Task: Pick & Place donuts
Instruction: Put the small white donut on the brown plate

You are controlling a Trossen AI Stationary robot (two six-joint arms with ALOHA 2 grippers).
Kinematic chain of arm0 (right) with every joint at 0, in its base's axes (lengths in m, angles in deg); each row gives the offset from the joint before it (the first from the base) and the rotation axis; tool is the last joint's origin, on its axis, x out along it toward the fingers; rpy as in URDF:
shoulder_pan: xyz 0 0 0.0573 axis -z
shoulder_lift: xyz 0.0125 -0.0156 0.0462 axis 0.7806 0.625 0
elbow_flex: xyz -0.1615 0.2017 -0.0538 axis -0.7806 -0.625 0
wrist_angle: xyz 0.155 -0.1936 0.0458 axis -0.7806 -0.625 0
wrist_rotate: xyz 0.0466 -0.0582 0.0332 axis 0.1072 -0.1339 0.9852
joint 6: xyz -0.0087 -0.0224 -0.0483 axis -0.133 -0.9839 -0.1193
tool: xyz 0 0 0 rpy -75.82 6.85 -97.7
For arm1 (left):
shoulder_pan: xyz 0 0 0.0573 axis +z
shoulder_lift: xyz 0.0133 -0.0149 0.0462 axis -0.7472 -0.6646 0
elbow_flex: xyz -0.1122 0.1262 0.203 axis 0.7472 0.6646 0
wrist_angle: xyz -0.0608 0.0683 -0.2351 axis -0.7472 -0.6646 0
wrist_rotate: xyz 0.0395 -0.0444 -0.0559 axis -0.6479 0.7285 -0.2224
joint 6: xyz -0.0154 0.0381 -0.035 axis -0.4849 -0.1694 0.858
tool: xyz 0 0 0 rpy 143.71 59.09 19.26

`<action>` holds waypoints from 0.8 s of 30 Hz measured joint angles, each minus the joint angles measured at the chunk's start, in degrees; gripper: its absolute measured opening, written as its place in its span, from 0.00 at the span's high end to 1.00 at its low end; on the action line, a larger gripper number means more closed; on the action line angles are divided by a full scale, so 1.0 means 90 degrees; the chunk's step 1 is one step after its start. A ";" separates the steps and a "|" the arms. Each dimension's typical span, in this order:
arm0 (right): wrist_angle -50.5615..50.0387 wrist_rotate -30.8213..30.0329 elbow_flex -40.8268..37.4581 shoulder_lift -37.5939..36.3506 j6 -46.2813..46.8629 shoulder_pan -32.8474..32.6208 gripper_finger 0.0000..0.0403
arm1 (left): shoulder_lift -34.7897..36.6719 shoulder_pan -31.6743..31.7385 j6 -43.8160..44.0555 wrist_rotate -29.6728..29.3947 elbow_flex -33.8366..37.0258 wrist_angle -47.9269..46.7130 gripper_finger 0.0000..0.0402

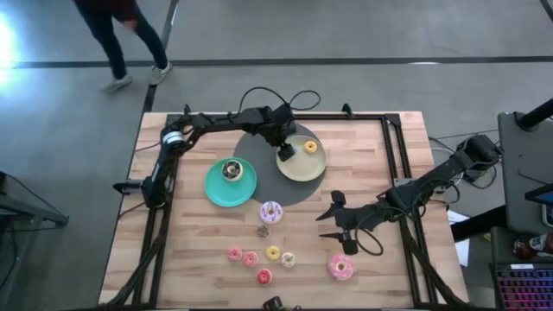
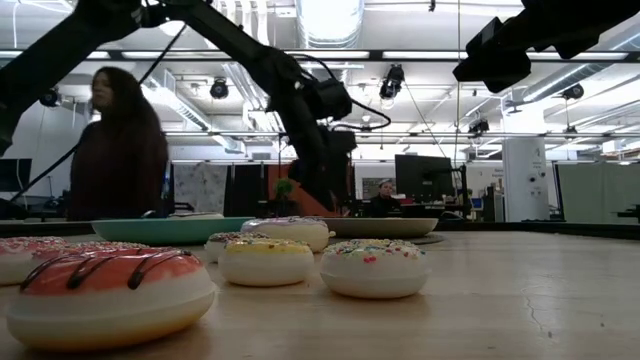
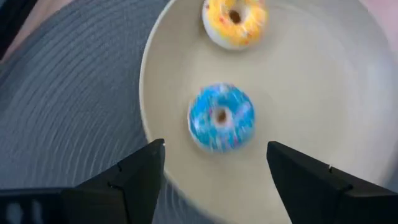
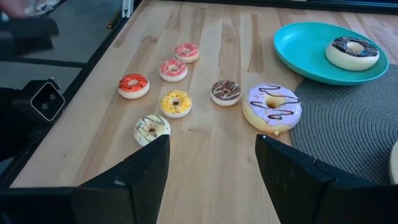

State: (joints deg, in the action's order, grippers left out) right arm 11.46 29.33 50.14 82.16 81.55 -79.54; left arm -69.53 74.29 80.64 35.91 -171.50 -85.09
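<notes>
Two donuts lie on the pale-yellow plate (image 3: 348,93) — blue donut (image 3: 221,117) between the left hand's (image 3: 214,168) open fingers.

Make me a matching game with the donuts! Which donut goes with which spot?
Things:
1. blue donut
2. brown-iced donut
3. lilac donut
4. left gripper

Places:
A. on the teal plate
B. on the bare wooden table
C. above the pale-yellow plate, open
D. on the pale-yellow plate, near a yellow donut

Pairs: 1-D, 2-A, 3-B, 4-C
</notes>
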 joint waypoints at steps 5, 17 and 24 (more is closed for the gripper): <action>0.0000 0.0002 0.0000 -0.0002 0.0015 0.0000 0.43 | 0.0629 -0.0206 -0.0138 -0.0002 0.0039 -0.0676 0.36; 0.0002 0.0015 -0.0007 -0.0002 0.0226 -0.0002 0.43 | 0.2811 -0.1610 -0.0229 -0.0598 0.1034 -0.0863 0.36; 0.0036 0.0011 -0.0029 -0.0002 0.0191 0.0002 0.43 | 0.4632 -0.2711 0.0345 -0.1295 0.3154 0.0511 0.36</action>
State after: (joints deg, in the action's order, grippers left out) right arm 11.79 29.43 49.88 82.14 83.27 -79.52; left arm -27.84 49.89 83.75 24.25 -143.12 -80.49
